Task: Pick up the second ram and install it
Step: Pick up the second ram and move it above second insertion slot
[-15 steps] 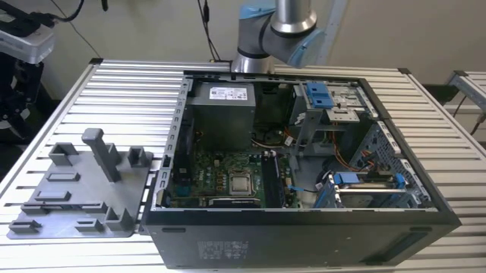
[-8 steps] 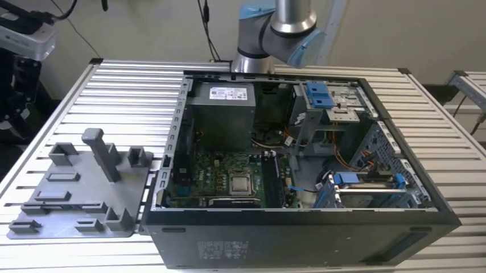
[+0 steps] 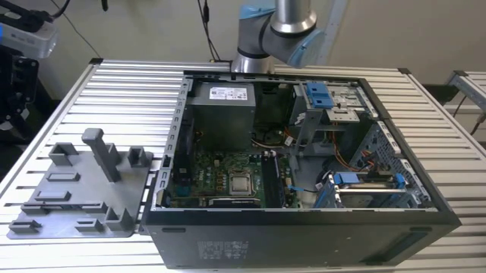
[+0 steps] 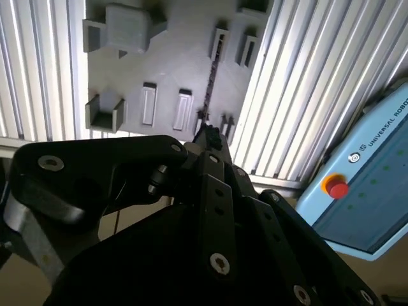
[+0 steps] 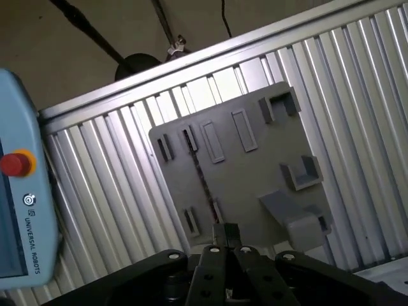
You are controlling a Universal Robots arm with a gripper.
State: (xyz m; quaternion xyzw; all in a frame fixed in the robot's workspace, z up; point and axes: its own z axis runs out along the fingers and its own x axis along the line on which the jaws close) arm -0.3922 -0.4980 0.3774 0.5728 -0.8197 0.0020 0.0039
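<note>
The second ram (image 4: 213,73) is a thin dark stick standing on its edge in a slot of the grey holder plate (image 4: 172,57). In the first wrist view the ram (image 5: 199,175) runs across the same plate (image 5: 255,172). My gripper (image 4: 207,135) hangs well above the plate, its black fingers drawn together, nothing between them. Its tip (image 5: 226,231) lines up with one end of the stick. The exterior view has the plate (image 3: 76,187) on the slatted table at that view's left, beside the open computer case (image 3: 304,233).
The case holds a green motherboard (image 3: 227,176), a grey power supply (image 3: 222,111) and blue drive brackets (image 3: 319,94). Grey blocks and a post (image 3: 102,153) stand on the plate. A blue teach pendant (image 4: 370,185) with a red button lies off the table's edge. The arm (image 3: 277,28) rises behind the case.
</note>
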